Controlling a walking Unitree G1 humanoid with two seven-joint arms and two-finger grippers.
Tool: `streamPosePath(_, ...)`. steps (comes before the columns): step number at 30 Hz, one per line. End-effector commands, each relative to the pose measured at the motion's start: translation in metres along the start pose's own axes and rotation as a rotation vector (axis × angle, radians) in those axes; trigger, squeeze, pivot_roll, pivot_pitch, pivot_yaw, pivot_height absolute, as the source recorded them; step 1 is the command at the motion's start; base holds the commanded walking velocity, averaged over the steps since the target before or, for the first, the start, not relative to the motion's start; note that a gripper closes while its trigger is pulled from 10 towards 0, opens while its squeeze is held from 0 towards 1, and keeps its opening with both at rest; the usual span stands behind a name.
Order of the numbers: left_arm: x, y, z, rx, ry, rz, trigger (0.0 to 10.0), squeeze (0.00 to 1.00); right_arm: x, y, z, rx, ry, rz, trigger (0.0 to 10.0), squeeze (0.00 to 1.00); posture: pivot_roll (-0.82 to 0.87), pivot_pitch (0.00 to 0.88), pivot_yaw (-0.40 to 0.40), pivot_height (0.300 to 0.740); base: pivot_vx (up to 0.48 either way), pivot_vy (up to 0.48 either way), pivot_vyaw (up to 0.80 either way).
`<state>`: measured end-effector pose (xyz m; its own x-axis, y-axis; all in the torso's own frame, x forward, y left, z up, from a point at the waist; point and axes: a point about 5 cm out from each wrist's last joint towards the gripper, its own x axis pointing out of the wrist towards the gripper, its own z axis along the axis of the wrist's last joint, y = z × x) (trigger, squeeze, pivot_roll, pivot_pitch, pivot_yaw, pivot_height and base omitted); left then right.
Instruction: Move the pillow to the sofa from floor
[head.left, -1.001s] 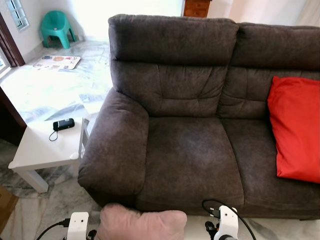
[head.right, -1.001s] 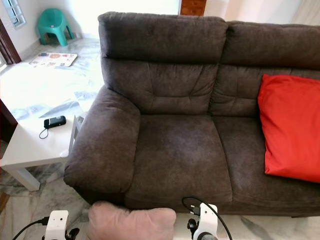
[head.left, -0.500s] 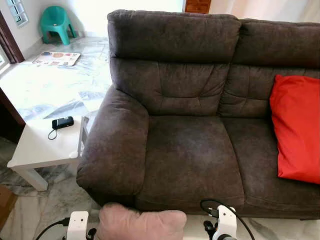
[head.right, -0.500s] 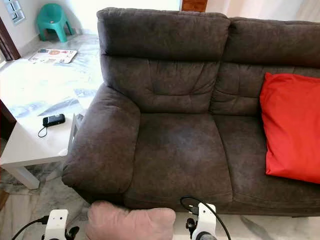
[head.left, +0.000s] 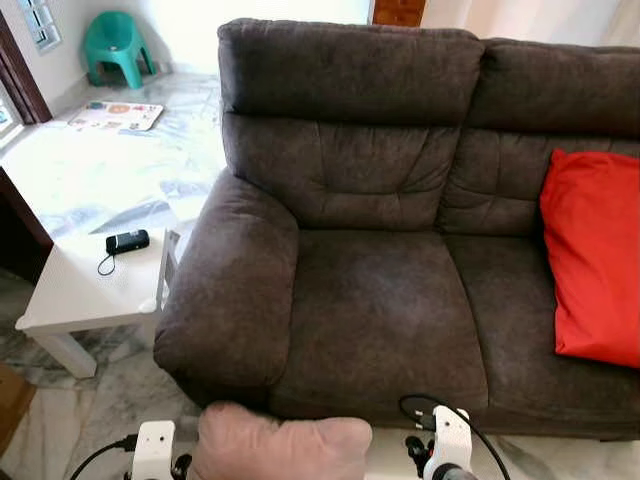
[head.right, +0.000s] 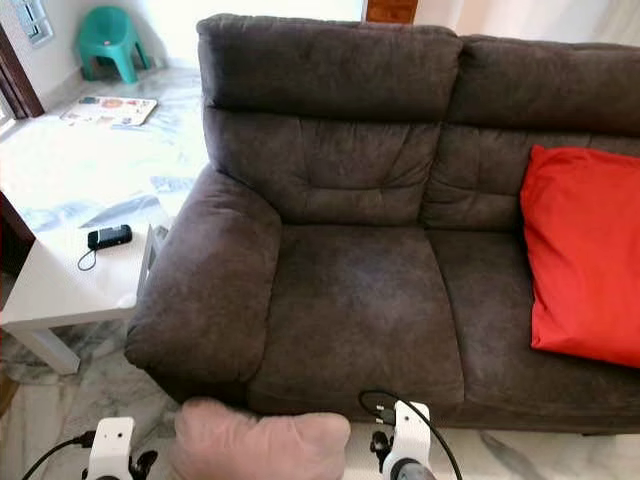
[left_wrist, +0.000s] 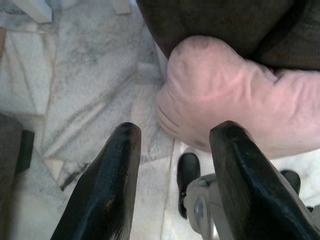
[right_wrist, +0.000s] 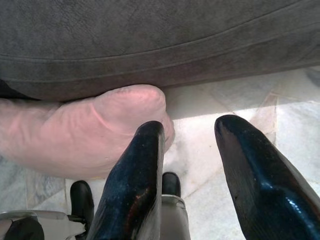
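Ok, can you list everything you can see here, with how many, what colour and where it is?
Sofa: one, dark brown, straight ahead.
Red cushion: one, red, leaning on the sofa's right seat.
Pink pillow: one, pale pink, on the floor between the two grippers in front of the sofa's seat edge.
Side table: one, white, left of the sofa's arm.
Small device with cord: one, black, on the side table.
Small chair: one, green, far back left by the wall.
Mat: one, pale with coloured pictures, on the floor near the green chair.
Floor: pale marble tiles.
Left gripper: one, black fingers, open, at the pillow's left end.
Right gripper: one, black fingers, open, at the pillow's right end.
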<state>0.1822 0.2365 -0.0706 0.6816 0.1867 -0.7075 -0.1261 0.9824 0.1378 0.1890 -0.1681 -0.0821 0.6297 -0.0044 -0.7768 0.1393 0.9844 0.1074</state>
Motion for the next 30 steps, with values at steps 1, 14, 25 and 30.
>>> streamPosePath(1,0.003,-0.003,0.013,-0.029,-0.064,0.009,10.0,0.00,0.000,-0.004,0.006,-0.011,-0.042,-0.009,10.0,0.00,0.13,0.000,-0.077,0.695,0.000,0.000,0.00)
streamPosePath(14,-0.029,0.008,0.131,0.042,-0.805,0.096,10.0,0.00,-0.009,-0.012,0.106,-0.017,-0.573,0.020,10.0,0.00,0.13,0.000,-0.085,0.695,0.000,0.000,0.00)
streamPosePath(25,-0.068,-0.013,0.177,0.103,-1.039,0.092,10.0,0.00,-0.035,0.003,0.148,-0.031,-0.878,0.044,10.0,0.00,0.14,0.000,-0.098,0.695,0.000,0.000,0.00)
streamPosePath(30,-0.071,-0.014,0.173,0.061,-1.012,0.120,10.0,0.00,-0.041,0.012,0.149,-0.065,-0.908,0.064,10.0,0.00,0.14,0.000,-0.106,0.695,0.000,0.000,0.00)
